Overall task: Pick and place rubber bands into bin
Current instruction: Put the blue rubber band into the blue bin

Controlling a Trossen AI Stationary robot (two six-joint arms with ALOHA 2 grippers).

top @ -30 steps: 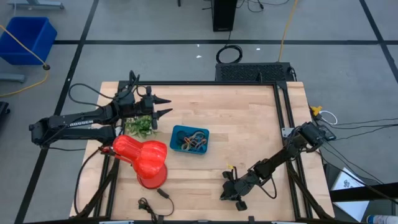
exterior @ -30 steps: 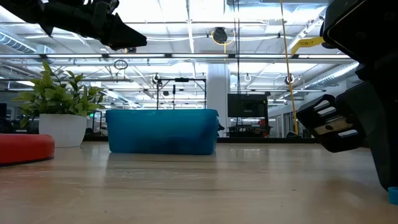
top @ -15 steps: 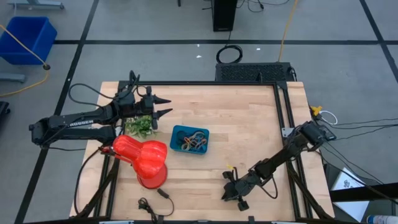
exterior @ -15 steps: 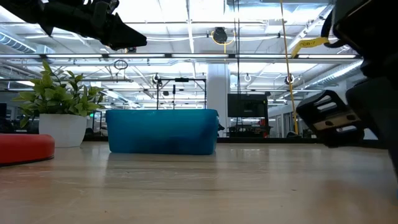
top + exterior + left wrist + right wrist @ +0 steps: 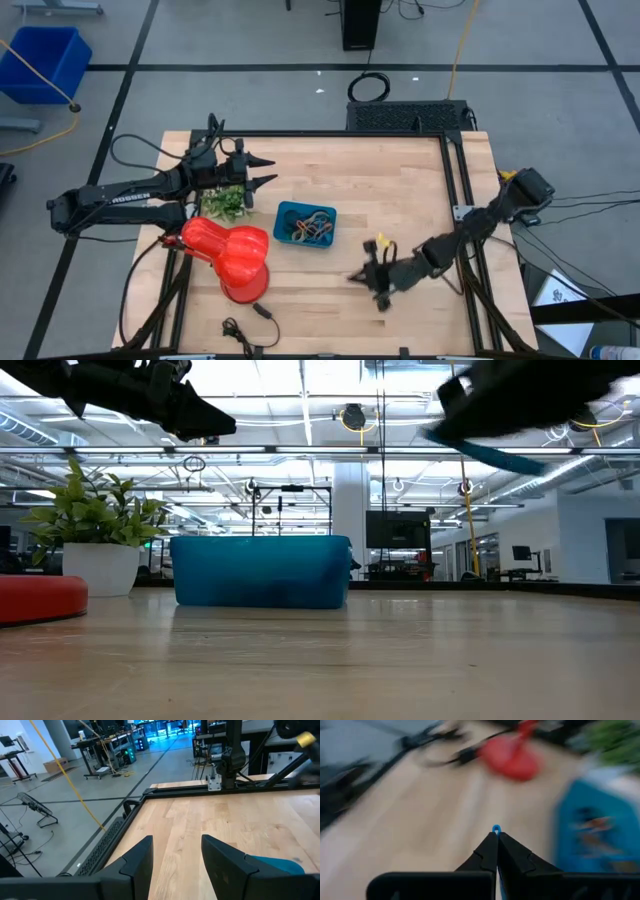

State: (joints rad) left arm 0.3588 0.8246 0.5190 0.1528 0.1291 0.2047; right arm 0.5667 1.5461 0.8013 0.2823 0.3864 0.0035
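Right gripper (image 5: 496,836) pinched tight on a blue band (image 5: 496,828), raised above the table (image 5: 400,190) right of the bin (image 5: 305,224); more bands (image 5: 308,230) heaped inside it. Left gripper (image 5: 268,170) spread apart, hovering beside the plant (image 5: 226,203), above the vase (image 5: 228,254)

The right hand (image 5: 362,276) has lifted a blue rubber band (image 5: 496,828) off the table.

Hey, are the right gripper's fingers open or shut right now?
Shut. In the right wrist view the right gripper has its fingers pressed together, pinching a small blue rubber band at the tips.
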